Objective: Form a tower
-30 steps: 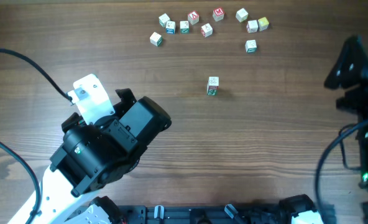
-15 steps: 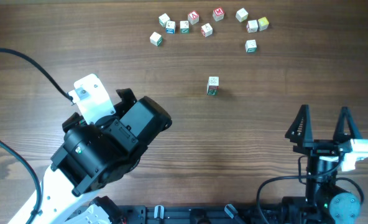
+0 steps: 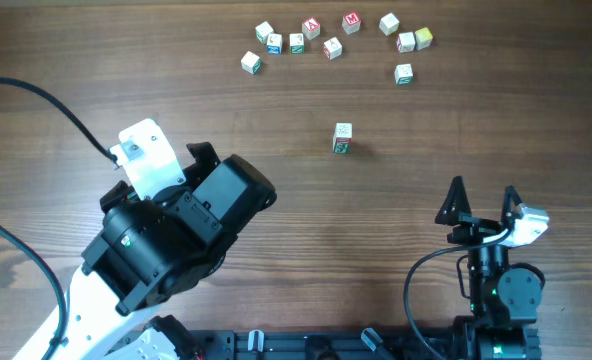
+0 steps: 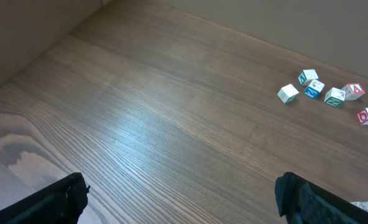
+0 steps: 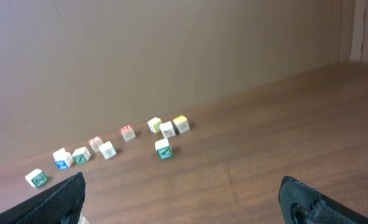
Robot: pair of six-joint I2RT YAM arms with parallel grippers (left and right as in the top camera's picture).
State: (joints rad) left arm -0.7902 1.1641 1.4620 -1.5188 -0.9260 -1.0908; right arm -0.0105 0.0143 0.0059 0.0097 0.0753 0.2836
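The tower point(image 3: 342, 138) stands alone mid-table as a short stack of white letter cubes, green marks on its side. Several loose cubes point(image 3: 332, 48) lie scattered behind it along the far edge. My right gripper point(image 3: 482, 205) sits near the front right, well short of the tower, fingers spread and pointing at the far side. In the right wrist view the open gripper point(image 5: 184, 202) holds nothing, and a green-marked cube point(image 5: 163, 148) lies far ahead. My left gripper point(image 4: 184, 199) is open over bare wood, with loose cubes point(image 4: 288, 93) far off to its right.
The bulky black left arm point(image 3: 176, 240) with its white camera mount point(image 3: 144, 158) fills the front left. A black cable point(image 3: 46, 100) loops over the left side. A bare wall point(image 5: 171, 50) rises behind the table's far edge.
The right arm has swung in from the right edge to the front right, then shifted a little left and back toward the base. Its fingers stay spread. The left arm and cubes have not moved.
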